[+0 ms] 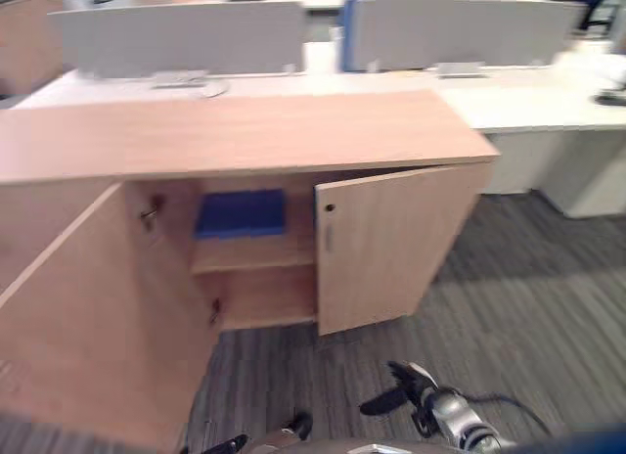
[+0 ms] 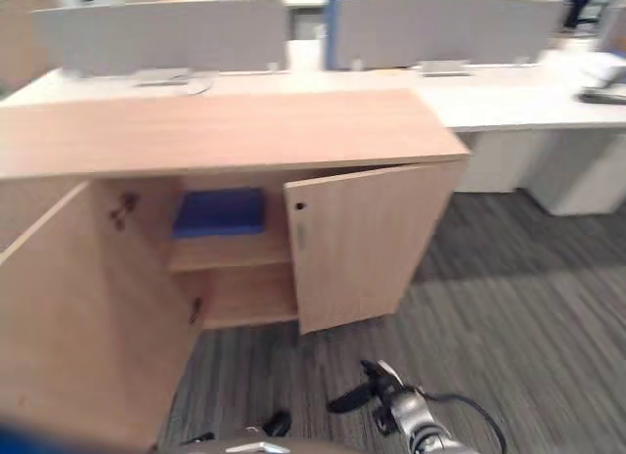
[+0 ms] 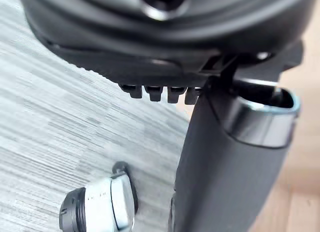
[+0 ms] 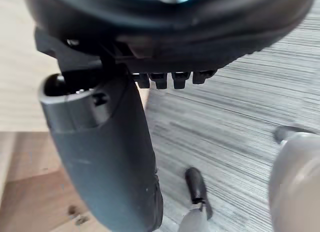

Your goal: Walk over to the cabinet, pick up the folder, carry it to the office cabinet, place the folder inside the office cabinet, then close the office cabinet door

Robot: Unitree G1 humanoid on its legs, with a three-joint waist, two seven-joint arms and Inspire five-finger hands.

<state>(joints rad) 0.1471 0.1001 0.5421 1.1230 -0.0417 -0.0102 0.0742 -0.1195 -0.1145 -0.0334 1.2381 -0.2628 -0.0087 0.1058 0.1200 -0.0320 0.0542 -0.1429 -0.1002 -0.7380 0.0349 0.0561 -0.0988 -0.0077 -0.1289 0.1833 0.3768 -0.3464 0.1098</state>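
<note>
**Right hand [image 1: 406, 387] loose, folder [image 1: 242, 213] on the shelf [image 1: 252, 254]**

My right hand hangs low over the grey carpet [image 1: 528, 307], fingers loose, holding nothing. My left hand [image 3: 165, 52] is open, not clenched. The blue folder lies on the top shelf inside the cabinet [image 1: 235, 131]. The right door [image 1: 391, 239] stands open; the left door [image 1: 88, 307] is open wide and cut off.
</note>
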